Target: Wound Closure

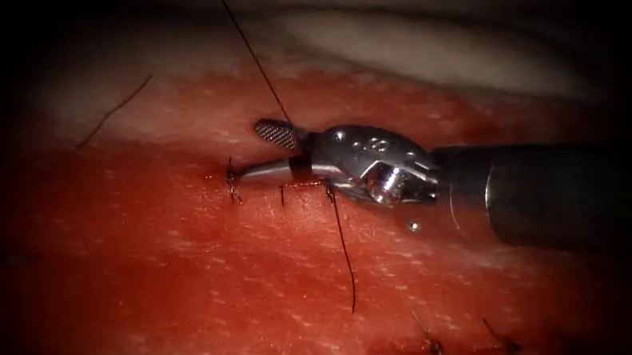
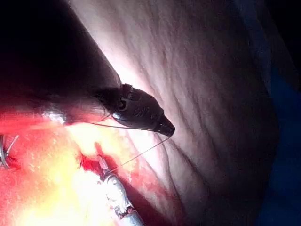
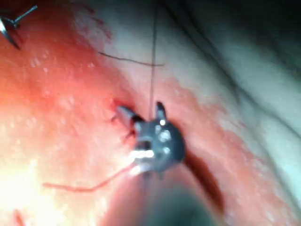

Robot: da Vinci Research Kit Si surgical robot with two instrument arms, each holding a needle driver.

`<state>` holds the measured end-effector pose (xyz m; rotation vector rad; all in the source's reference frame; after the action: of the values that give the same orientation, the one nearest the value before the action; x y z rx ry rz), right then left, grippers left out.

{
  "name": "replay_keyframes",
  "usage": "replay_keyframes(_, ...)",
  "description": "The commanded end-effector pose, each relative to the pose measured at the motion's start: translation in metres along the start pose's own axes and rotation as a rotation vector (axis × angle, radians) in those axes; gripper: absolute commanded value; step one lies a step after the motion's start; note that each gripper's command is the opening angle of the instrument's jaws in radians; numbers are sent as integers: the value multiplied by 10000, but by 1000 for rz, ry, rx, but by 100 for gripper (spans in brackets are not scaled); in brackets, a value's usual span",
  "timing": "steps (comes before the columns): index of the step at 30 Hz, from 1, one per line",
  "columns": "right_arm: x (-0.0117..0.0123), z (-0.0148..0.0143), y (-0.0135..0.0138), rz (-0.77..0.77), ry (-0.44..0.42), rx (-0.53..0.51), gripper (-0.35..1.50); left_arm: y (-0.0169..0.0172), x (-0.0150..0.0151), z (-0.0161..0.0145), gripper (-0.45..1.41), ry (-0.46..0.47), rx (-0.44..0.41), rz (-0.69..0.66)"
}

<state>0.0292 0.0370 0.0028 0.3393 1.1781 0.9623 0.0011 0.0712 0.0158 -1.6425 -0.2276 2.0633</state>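
Note:
My right tool (image 1: 250, 153) comes in from the right over the red tissue (image 1: 184, 282), jaws open. Its lower jaw lies flat along the cut (image 1: 302, 184), with its tip at a dark knot (image 1: 232, 181). A taut thread (image 1: 247, 45) rises from between the jaws, near their hinge, up and to the left. In the left wrist view my dark left tool (image 2: 165, 128) is shut on that thread (image 2: 141, 154), which runs down to the right tool (image 2: 101, 164). The right wrist view shows the right tool (image 3: 141, 111) with its jaws spread on either side of the thread (image 3: 153, 61). Neither tool holds the needle.
A loose thread tail (image 1: 346, 254) hangs down from a stitch on the right part of the cut. A cut end of thread (image 1: 114, 109) lies on the pale tissue at the upper left. Two earlier stitches (image 1: 435, 346) (image 1: 507, 346) sit low on the right.

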Motion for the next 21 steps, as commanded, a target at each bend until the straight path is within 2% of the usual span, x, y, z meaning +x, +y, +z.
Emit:
replay_keyframes(1,2,10,2,-2,0,15,106,-1,-4,6,-35,1,-1,1)
replay_keyframes(2,2,9,2,-3,-5,46,52,0,-3,6,-35,1,-1,0)
replay_keyframes(3,2,8,1,1,-8,60,-13,0,-3,6,-35,1,-1,0)
replay_keyframes(4,2,6,1,-8,-10,69,-35,0,-3,6,-35,1,-1,0)
replay_keyframes(11,8,-1,4,-48,13,57,-35,4,-3,2,-35,3,-7,1)
replay_keyframes(12,9,-2,5,-47,22,56,-8,4,-3,1,-35,3,-8,1)
replay_keyframes(14,14,-7,7,-44,53,28,89,4,-4,1,-35,3,-9,3)
replay_keyframes(15,22,-17,11,-35,77,-22,131,5,-8,3,-35,2,-6,7)
replay_keyframes(18,38,-50,19,-34,76,-85,142,6,-19,13,-35,1,4,18)
replay_keyframes(21,44,-81,23,-43,74,-116,145,12,-36,35,-35,-2,25,42)
